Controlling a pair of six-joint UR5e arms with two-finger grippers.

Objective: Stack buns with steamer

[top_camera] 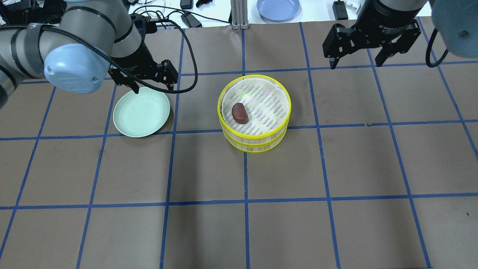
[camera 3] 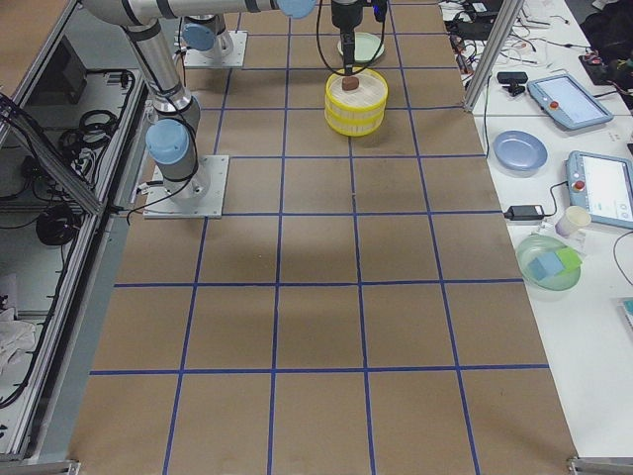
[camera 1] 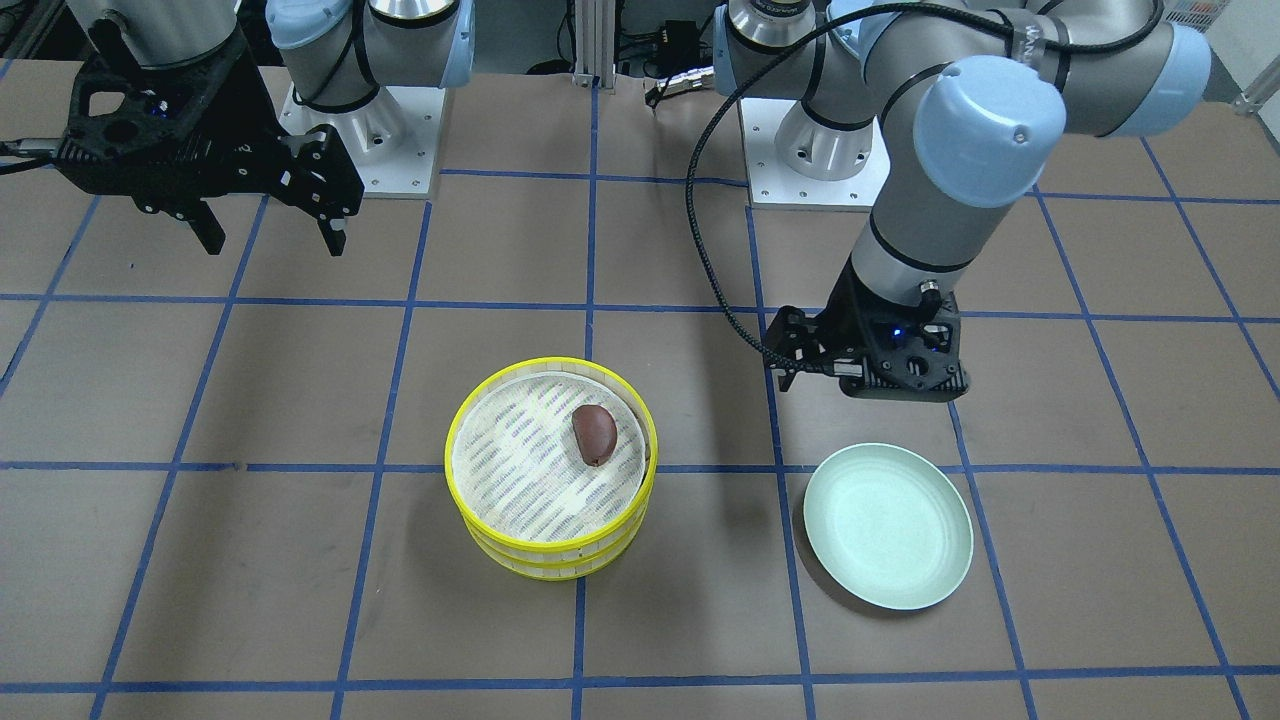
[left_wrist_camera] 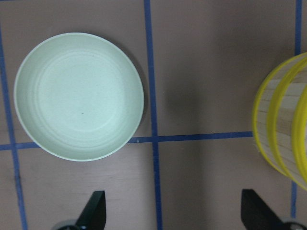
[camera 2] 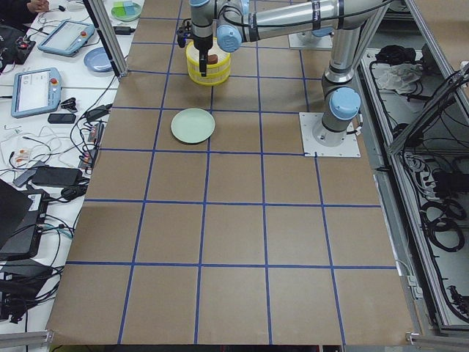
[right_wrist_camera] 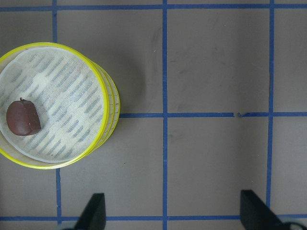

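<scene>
A yellow two-tier steamer (top_camera: 257,144) with a white striped liner stands mid-table; it also shows in the front view (camera 1: 545,562). The dark brown oblong bun (top_camera: 239,113) lies on the top liner, also seen from the right wrist (right_wrist_camera: 22,118). The pale cream bun is out of view. A pale green plate (top_camera: 142,112) lies empty to the left of the steamer. My left gripper (top_camera: 153,86) is open and empty above the plate's far edge. My right gripper (top_camera: 355,64) is open and empty, raised at the back right, well apart from the steamer.
A blue plate (top_camera: 278,8) and cables lie on the white bench beyond the table's far edge. The two arm bases (camera 1: 365,140) stand on the robot's side. Blue tape lines cross the brown table (top_camera: 261,224).
</scene>
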